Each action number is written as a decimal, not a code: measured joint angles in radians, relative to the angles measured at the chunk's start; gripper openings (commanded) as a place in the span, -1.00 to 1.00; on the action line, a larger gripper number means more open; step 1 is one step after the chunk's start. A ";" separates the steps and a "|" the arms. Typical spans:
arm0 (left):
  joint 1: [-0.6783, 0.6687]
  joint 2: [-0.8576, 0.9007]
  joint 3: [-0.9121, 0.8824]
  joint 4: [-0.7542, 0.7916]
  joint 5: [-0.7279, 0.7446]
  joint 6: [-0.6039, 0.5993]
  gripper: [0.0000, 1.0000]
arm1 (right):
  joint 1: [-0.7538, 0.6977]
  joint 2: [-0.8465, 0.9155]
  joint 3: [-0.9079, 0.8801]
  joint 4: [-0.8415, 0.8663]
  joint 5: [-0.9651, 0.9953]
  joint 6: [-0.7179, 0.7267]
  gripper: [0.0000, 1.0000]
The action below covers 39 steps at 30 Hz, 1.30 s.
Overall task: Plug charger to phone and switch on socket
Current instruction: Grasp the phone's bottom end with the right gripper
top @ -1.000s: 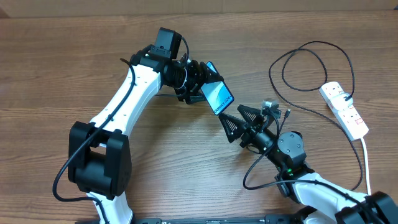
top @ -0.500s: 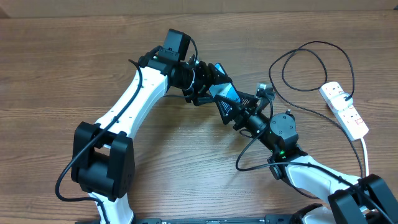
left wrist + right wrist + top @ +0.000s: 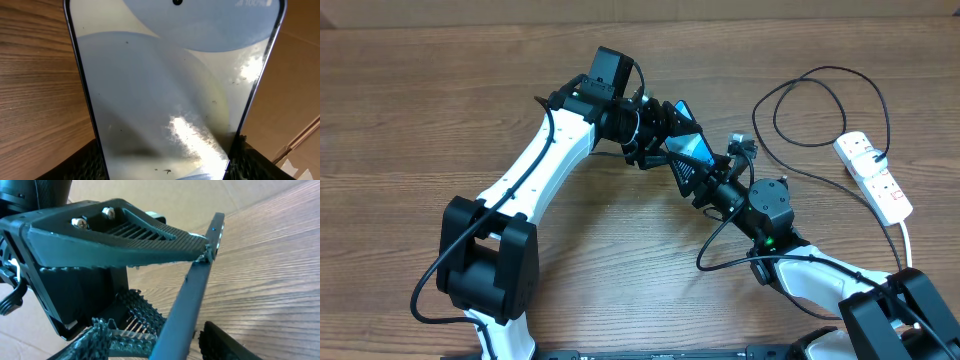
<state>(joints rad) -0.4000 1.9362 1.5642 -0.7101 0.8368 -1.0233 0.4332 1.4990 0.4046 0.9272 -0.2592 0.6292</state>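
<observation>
My left gripper [image 3: 676,146] is shut on the phone [image 3: 693,149] and holds it tilted above the table. In the left wrist view the phone's pale screen [image 3: 170,85] fills the frame between the fingers of the left gripper [image 3: 167,167]. My right gripper [image 3: 699,178] is open, with a finger on each side of the phone's dark edge [image 3: 192,287] in the right wrist view [image 3: 160,342]. I cannot tell whether it touches the phone. The charger [image 3: 825,68], a thin black cable, loops at the right up to the socket [image 3: 873,175], a white power strip. Its plug tip is not clearly visible.
The socket's thick white cord [image 3: 908,250] runs down the right edge. The left gripper's finger [image 3: 115,232] crosses the top of the right wrist view. Cardboard lines the table's far side. A black cable [image 3: 715,250] hangs under the right arm.
My right gripper has moved up and left from open space onto the phone's lower edge. My left gripper has shifted the phone a little to the right to meet it.
</observation>
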 measured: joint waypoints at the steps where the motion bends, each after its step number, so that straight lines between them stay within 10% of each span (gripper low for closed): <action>1: 0.000 0.000 0.000 0.000 0.000 0.000 -0.07 | 0.000 0.000 0.000 0.000 0.000 0.000 -0.05; 20: 0.000 0.000 0.009 -0.029 -0.022 0.004 -0.06 | -0.007 0.008 0.000 -0.019 0.015 0.056 -0.68; 33: -0.013 0.000 0.010 -0.035 -0.028 0.013 1.00 | -0.001 0.011 0.000 -0.011 -0.041 0.154 -0.92; 39: -0.016 0.000 0.010 -0.014 -0.025 0.021 0.99 | -0.001 0.011 0.004 -0.042 -0.050 0.289 -0.92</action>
<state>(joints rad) -0.4164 1.9362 1.5742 -0.7242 0.8120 -1.0027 0.4320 1.5101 0.4084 0.8852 -0.3088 0.9184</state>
